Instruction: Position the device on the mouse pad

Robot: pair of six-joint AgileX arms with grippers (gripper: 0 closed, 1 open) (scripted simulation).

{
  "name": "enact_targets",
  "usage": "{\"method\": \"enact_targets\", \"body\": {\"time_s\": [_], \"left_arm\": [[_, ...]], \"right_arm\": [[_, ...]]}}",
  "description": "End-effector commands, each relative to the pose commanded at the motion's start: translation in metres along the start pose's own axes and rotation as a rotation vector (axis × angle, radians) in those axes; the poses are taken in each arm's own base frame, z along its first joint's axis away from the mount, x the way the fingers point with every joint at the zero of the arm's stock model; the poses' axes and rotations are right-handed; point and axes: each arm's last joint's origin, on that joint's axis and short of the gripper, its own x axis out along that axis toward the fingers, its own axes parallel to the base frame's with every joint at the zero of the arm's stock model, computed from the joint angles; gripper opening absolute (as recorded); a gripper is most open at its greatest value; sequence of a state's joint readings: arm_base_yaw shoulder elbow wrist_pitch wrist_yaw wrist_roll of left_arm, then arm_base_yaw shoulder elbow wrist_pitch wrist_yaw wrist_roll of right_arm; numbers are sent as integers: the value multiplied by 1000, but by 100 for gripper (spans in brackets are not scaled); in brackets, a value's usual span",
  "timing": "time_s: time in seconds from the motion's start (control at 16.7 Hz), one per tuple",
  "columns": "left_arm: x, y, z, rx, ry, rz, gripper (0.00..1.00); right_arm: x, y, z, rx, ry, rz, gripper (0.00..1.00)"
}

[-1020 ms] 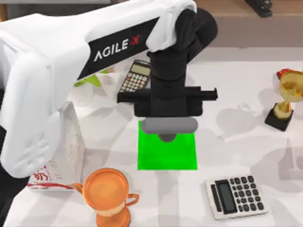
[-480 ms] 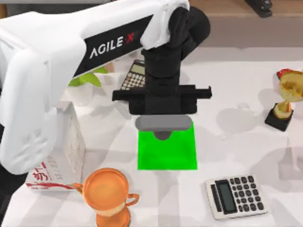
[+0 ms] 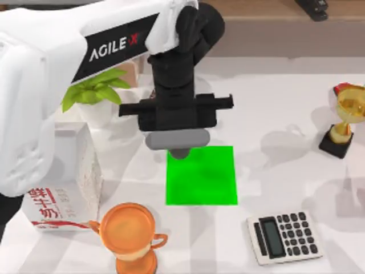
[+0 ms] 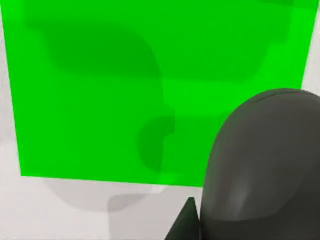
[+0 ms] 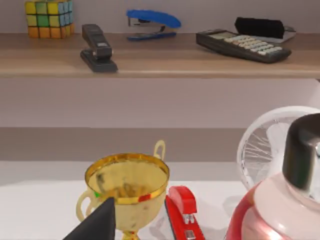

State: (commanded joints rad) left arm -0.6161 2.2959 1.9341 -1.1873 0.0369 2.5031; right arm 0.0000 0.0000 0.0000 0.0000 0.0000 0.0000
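White bench (image 3: 274,114) carries the green mouse pad (image 3: 202,177), one corner of it directly beneath the left gripper (image 3: 178,147). Its fingers (image 4: 186,225) look closed on a dark grey rounded device (image 4: 260,165), held above that edge. Released here, the device would, I judge, straddle the rim or slip onto bare bench, since most of the pad lies off to one side of the fingers. The right gripper (image 5: 97,220) is parked beside a gold trophy (image 5: 127,182).

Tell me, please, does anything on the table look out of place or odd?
Nothing is spilled or damaged. One thing stands out: the green mat is bare while the light calculator lies off it, askew, nearer the front right. The left gripper hovers at the mat's far left corner.
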Motion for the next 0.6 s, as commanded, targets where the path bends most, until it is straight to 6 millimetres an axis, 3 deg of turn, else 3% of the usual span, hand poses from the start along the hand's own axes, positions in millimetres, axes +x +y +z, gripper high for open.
{"method": "enact_targets", "body": {"time_s": [0.42, 0.6], "left_arm": [[19, 34, 28, 40, 4, -6, 0], [30, 40, 36, 53, -21, -30, 0]], "right_arm": [[0, 0, 0, 0, 0, 0, 100], [0, 0, 0, 0, 0, 0, 100]]}}
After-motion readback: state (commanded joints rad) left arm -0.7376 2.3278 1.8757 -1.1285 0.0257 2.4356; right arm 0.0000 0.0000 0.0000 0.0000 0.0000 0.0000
